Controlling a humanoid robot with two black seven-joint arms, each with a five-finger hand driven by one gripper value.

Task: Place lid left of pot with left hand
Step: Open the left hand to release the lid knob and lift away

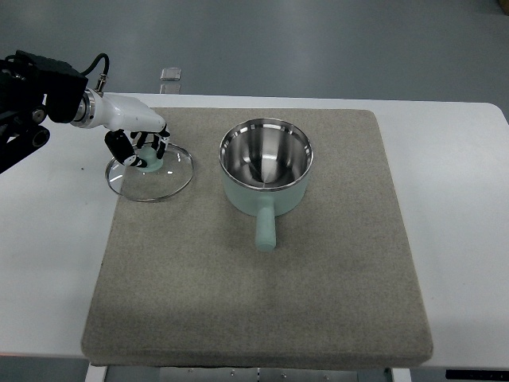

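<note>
A mint-green pot (pixel 266 169) with a shiny steel inside and a handle pointing toward me stands uncovered on the grey mat (pixel 262 302). To its left a glass lid (pixel 151 171) with a metal rim and a mint knob lies on the mat's left edge. My left hand (pixel 141 146) reaches in from the upper left and sits over the knob, its dark fingers (pixel 119 147) curled around it. The knob is partly hidden by the fingers. Whether the lid rests fully on the mat or is held slightly above it is unclear.
The mat covers most of a white table (pixel 48 263). A small clear object (pixel 171 74) lies at the table's far edge. Bare table strips run along the left and right sides of the mat.
</note>
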